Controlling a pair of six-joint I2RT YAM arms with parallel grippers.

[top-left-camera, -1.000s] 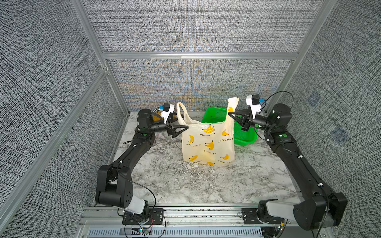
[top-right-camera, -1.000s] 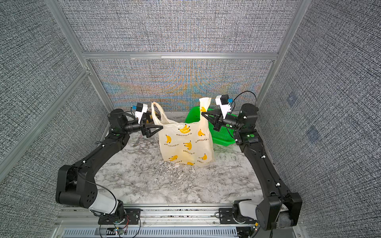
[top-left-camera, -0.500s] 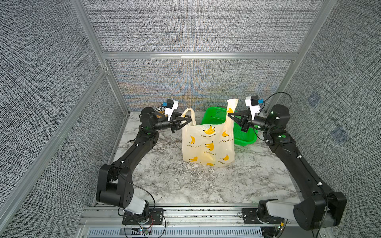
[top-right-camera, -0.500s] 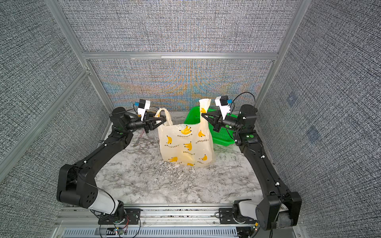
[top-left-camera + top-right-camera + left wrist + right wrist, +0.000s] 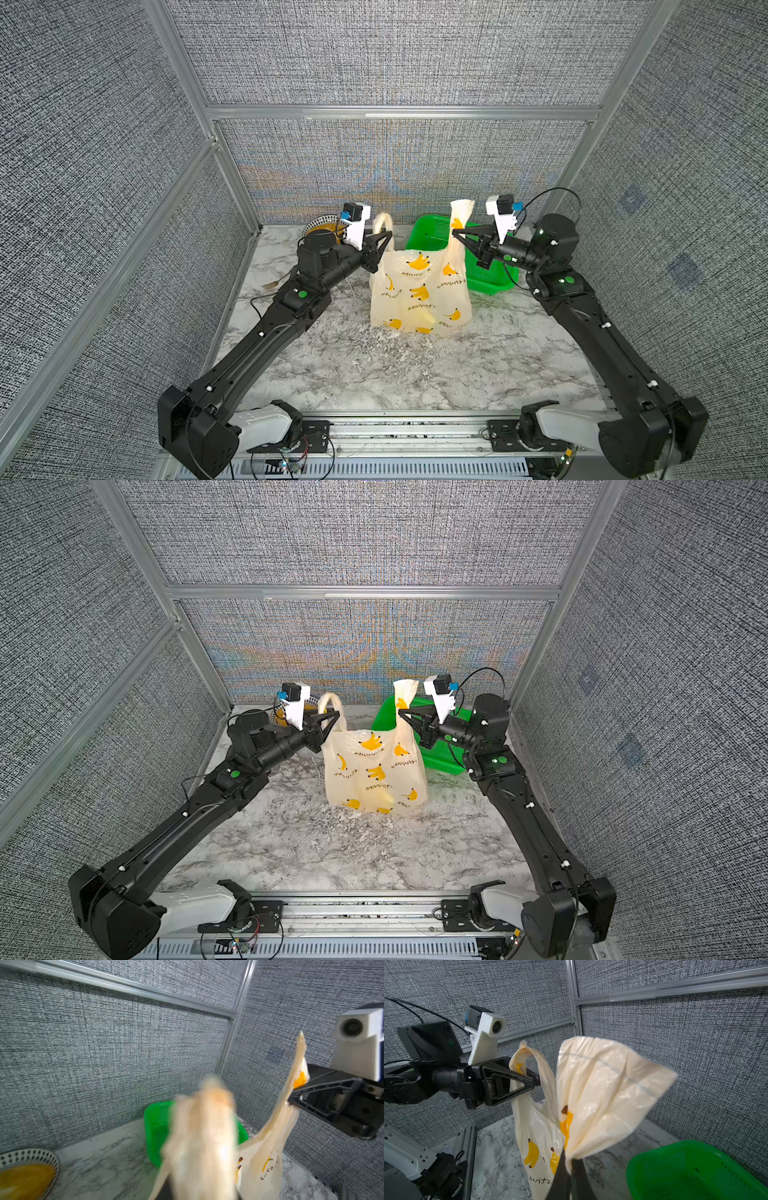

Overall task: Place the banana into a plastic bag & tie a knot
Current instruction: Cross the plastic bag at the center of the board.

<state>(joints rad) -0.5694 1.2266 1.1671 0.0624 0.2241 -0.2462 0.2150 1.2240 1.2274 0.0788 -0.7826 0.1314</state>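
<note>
The cream plastic bag (image 5: 419,286) (image 5: 374,771) with printed bananas stands upright mid-table. My right gripper (image 5: 455,237) (image 5: 570,1159) is shut on its right handle (image 5: 602,1088) and holds that handle up. My left gripper (image 5: 384,249) (image 5: 535,1082) is at the left handle (image 5: 382,222). Its jaws are partly open with a strand of the loop between them. In the left wrist view the blurred handle hides the jaws. The handles stand apart and no knot shows. The banana is hidden, apart from a dim yellow patch (image 5: 424,320) showing through the bag's lower front.
A green perforated basket (image 5: 490,274) (image 5: 695,1167) sits behind the bag on the right, under my right gripper. A patterned bowl (image 5: 324,224) (image 5: 27,1167) with orange contents stands in the back left corner. A fork (image 5: 272,285) lies by the left wall.
My left gripper rose from beside the bag to the left handle loop, closed there, and its jaws have since parted somewhat. The right gripper kept its hold and place.
</note>
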